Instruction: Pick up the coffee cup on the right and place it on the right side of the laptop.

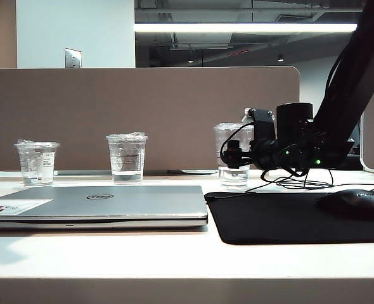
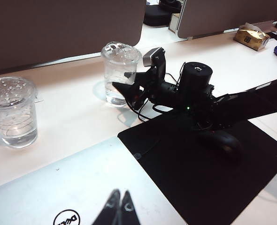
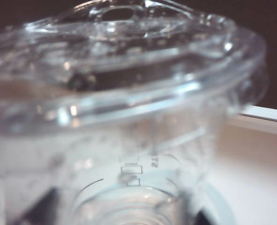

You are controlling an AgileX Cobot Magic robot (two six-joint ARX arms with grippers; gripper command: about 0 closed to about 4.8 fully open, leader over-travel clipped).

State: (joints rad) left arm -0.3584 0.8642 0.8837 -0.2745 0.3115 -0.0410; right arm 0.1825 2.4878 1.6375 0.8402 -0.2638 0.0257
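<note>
A: Where was the coffee cup [image 1: 231, 155]?
B: Near the desk's [image 1: 174, 259] back edge, behind the mouse mat [image 1: 301, 218]. Right gripper [image 1: 233, 154] straddled it; closure unclear.
A: Left gripper [image 2: 118, 206]?
B: Fingers together, above the closed laptop [image 1: 104, 202].

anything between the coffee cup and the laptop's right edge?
Only the mouse mat's near corner and bare table; the left wrist view shows it. Right pincer is at the coffee cup, beside the laptop.
</note>
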